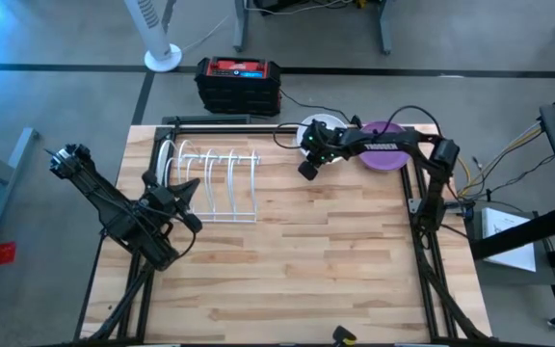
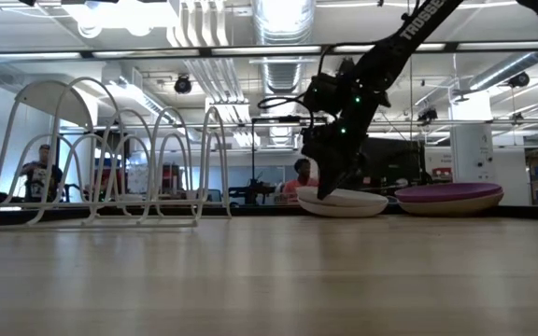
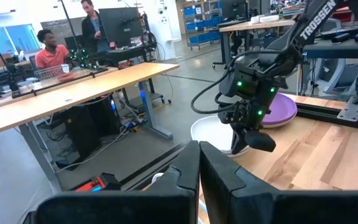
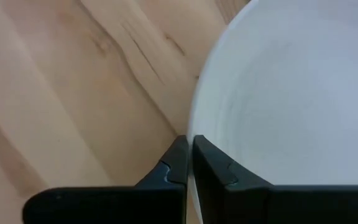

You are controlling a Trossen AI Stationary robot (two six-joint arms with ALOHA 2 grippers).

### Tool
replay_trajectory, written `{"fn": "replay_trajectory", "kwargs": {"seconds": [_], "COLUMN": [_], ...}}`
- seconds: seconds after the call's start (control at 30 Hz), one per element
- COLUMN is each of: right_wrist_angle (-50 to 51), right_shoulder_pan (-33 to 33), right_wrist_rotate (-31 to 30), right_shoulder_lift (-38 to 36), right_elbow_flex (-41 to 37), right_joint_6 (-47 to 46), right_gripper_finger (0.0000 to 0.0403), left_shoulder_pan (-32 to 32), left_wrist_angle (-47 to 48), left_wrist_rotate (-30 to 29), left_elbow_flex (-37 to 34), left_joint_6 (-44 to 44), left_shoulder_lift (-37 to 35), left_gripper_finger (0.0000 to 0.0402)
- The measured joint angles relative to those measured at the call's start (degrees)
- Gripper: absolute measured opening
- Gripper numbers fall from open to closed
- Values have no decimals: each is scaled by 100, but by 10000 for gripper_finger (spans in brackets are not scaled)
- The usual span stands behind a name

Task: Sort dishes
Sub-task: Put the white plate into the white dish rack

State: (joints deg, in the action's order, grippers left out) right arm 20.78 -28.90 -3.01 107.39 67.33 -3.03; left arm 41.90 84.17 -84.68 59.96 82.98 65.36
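Two stacks of dishes sit at the far edge of the wooden table [image 1: 287, 260], right of centre: white dishes one on another and, just to their right, a purple dish [image 2: 448, 197] on top of a pale one. In the low view their rims come close together, though whether they touch cannot be told. The right gripper [image 4: 188, 155] is down at the white stack's near-left rim, its fingers pinched together on that edge, one finger outside over the wood and one inside the bowl. The right arm reaches in from the table's right side, passing over the purple dish.

The white wire rack [image 1: 212, 183] stands on the far left part of the table, well apart from both stacks, with bare wood between them. The left gripper [image 3: 199, 168] waits by the rack's left end, fingers closed with nothing between them. The whole near half of the table is open wood.
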Motion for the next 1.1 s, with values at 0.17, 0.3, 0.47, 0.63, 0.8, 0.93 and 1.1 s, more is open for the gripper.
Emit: {"fn": "replay_trajectory", "kwargs": {"seconds": [0.17,0.3,0.47,0.63,0.8,0.93,1.1], "right_wrist_angle": [54,57,-3,-482,-1269,-2224,-3459], "right_shoulder_pan": [154,254,368,563,764,1032,1441], "right_wrist_rotate": [0,4,16,105,498,496,374], "right_shoulder_lift": [-223,-476,-1068,-2148,-3380,-4168,-4621], "right_elbow_flex": [-2,-3,-129,-626,-1326,-1962,-2834], "right_joint_6": [0,-5,-104,-290,-734,-1030,-1267], "right_gripper_finger": [2,1,0,0,0,0,0], "left_shoulder_pan": [1,1,1,0,-1,-1,0], "left_wrist_angle": [-1,-3,-6,-14,-15,-59,-174], "left_wrist_rotate": [-4,-4,-4,-4,-166,-272,-334], "left_elbow_flex": [0,0,0,0,0,0,0], "left_joint_6": [0,0,0,0,-7,-7,-7], "left_shoulder_lift": [0,0,0,0,0,0,2], "left_gripper_finger": [0,0,0,0,0,0,0]}}
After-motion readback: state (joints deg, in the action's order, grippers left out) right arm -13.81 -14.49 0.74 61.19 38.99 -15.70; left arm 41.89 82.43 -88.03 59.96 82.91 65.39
